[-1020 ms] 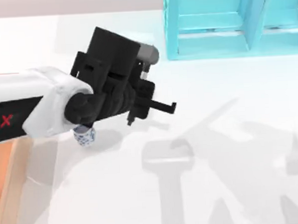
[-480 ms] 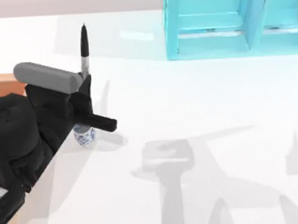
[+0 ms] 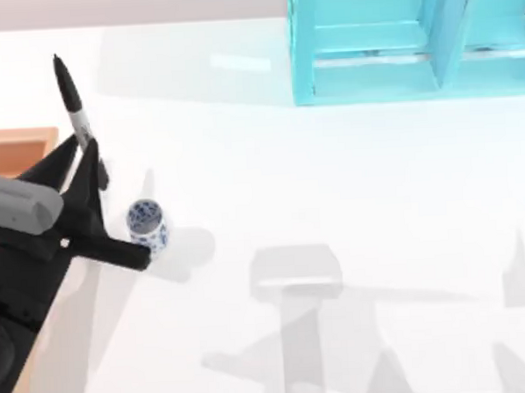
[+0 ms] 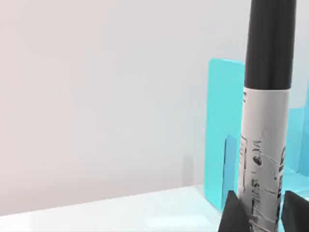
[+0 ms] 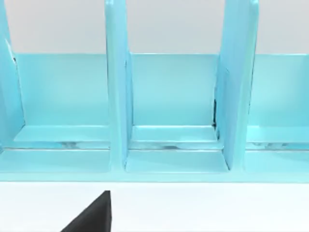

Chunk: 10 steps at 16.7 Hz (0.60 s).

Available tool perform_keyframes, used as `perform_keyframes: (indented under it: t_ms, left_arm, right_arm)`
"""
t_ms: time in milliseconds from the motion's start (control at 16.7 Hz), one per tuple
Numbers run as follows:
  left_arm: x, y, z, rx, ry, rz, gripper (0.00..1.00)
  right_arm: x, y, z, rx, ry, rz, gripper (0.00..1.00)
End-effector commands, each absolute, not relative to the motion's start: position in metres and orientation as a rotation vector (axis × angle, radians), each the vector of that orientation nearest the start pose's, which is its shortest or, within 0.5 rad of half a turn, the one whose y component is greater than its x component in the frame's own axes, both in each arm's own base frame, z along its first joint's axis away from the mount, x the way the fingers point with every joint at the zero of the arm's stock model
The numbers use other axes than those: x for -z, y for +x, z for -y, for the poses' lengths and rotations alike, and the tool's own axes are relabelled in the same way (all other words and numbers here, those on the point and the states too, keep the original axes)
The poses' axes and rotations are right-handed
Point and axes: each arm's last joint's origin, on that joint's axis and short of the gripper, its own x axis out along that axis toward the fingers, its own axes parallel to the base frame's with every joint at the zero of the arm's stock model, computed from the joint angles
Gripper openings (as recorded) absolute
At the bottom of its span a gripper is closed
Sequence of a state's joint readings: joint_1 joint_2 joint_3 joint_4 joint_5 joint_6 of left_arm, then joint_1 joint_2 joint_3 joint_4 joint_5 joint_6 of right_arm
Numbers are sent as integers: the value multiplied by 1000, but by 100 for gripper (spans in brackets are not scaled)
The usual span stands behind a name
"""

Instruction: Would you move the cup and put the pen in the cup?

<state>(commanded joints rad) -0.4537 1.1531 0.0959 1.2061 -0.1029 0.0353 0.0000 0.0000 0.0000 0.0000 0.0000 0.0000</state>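
Beside the cup [image 3: 147, 224], left tool [image 3: 83, 175] clamps the pen [image 3: 71, 101].

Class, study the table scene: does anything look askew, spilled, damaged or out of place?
Nothing is spilled or damaged. The cup stands upright on the table. The pen is tilted, cap up, only because the left gripper holds it beside the cup, not yet inside.

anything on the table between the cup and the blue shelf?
Nothing: in the top view the white table is bare between the cup and the blue shelf.
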Motion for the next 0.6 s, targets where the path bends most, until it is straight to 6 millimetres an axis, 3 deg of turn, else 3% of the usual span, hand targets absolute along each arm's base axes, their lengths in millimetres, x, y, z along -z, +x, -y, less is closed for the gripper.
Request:
perform_keyframes:
  t_ms: [360,600]
  left_arm:
    - [-171,171,80,340,-21,148,0]
    - [-170,183,86,345,-25,156,0]
  right_arm:
    - [-160,106,1,0,0,0,100]
    - [-160,106,1,0,0,0,100]
